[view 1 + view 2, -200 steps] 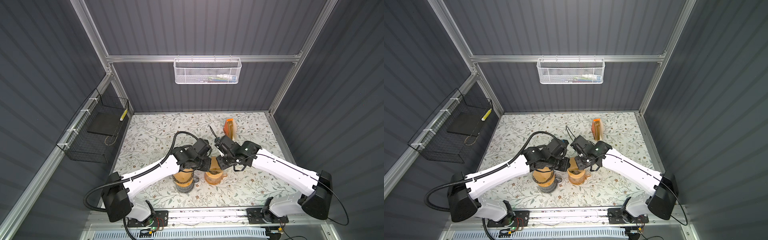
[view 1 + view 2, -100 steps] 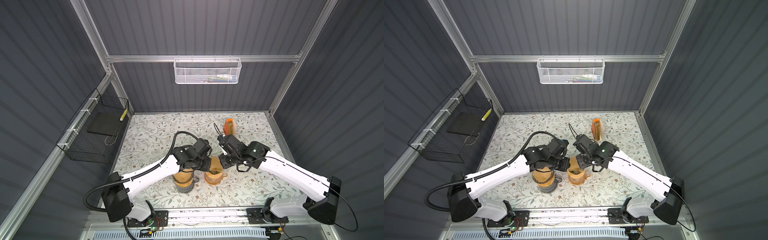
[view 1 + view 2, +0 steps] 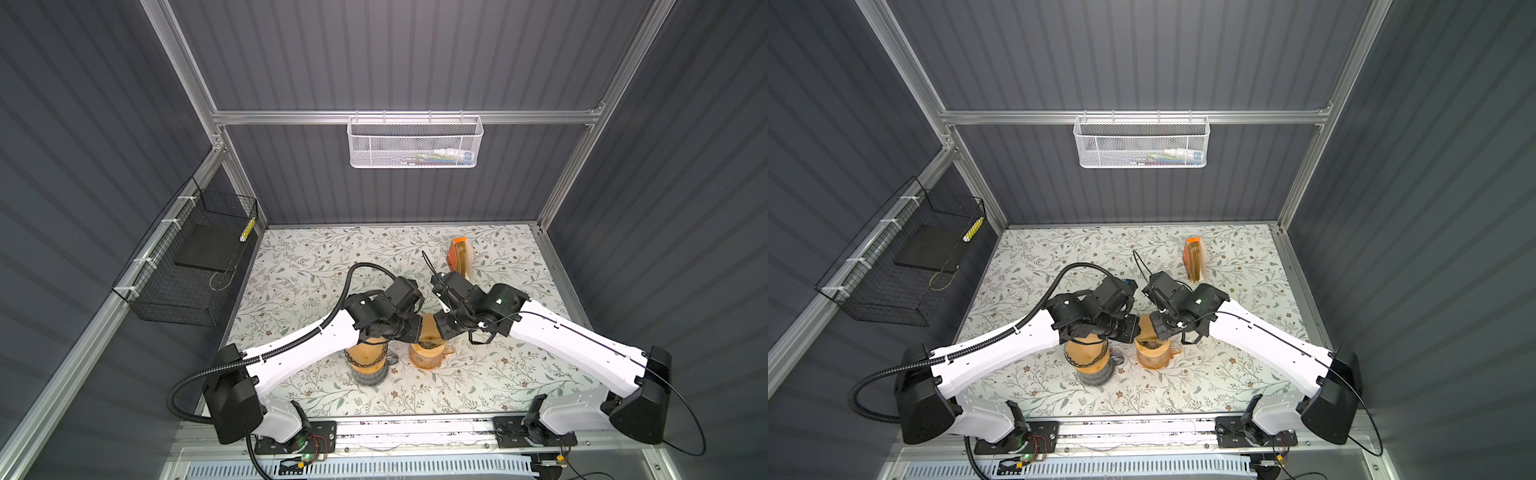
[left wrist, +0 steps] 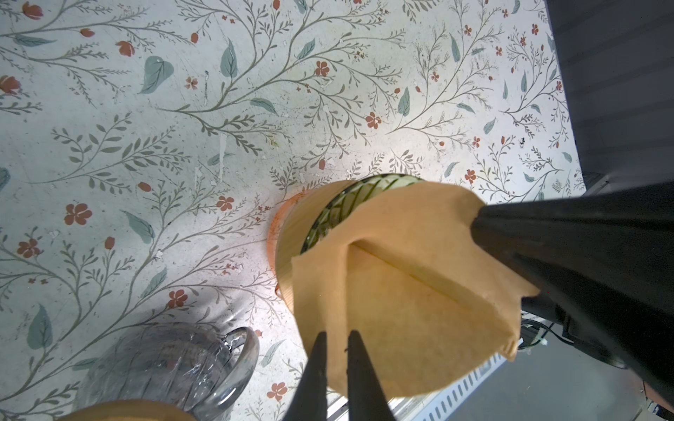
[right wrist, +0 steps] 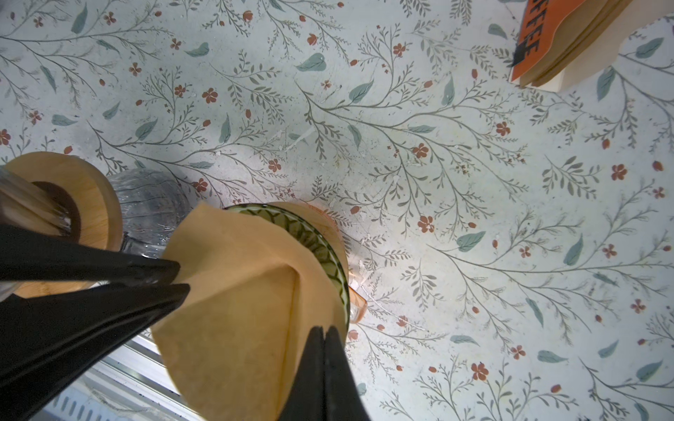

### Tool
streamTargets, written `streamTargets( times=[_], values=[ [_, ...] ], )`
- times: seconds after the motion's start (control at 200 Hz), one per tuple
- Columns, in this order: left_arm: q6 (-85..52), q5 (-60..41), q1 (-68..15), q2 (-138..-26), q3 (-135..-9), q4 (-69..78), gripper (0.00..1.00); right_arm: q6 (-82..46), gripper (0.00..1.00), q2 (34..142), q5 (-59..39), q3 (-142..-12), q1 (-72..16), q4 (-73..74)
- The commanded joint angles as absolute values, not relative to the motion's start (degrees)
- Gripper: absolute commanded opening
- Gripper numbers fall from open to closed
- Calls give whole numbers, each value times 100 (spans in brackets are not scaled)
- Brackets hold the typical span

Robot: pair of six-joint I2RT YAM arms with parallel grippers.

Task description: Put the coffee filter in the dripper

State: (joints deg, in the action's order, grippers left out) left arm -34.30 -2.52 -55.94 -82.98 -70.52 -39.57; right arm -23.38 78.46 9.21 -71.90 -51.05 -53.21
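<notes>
My left claw (image 4: 337,335) is clenched on one edge of the brown paper coffee filter (image 4: 401,310), with the thin sheet nipped between its two black fingers. My right claw (image 5: 324,330) is pinched tight on the opposite edge, tips pressed together and the paper caught at their very end. Between the two claws the filter hangs as a half-opened cone (its fold shows as a crease across the middle). It sits just below my fingertips, over the mouth of the wood-collared dripper with the green ribbed inside (image 4: 291,237), and covers most of that opening. I cannot tell whether the cone's point has entered the dripper, because the paper hides it. A clear glass carafe with a wooden collar (image 5: 153,204) stands just beside my left claw, on the side away from my right. An orange-fronted stack of brown filters (image 5: 569,40) lies well beyond my right claw, on the floral tabletop (image 4: 182,145). I judge the step in hand to be the seating itself: the filter is carried and spread, but not yet let go into the dripper. The next move, as I see it, calls for both claws to sink together, with the cone kept open and its point centred over the dripper. Only then should either claw let go, since uneven pulling could tear or crumple paper this thin.
</notes>
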Motion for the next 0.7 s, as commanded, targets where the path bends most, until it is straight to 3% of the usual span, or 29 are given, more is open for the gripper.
streamTargets(
  times=[0.0, 0.695],
  values=[
    [-3411, -229, -5621, -8250, -7057, -4034, 14, -2390, 5, 7893, 944, -7072, -5132, -5280],
    [-3351, -141, -5621, -8376, -7111, -4114, 14, -2496, 5, 7919, 811, -6783, -5133, -5043]
  ],
)
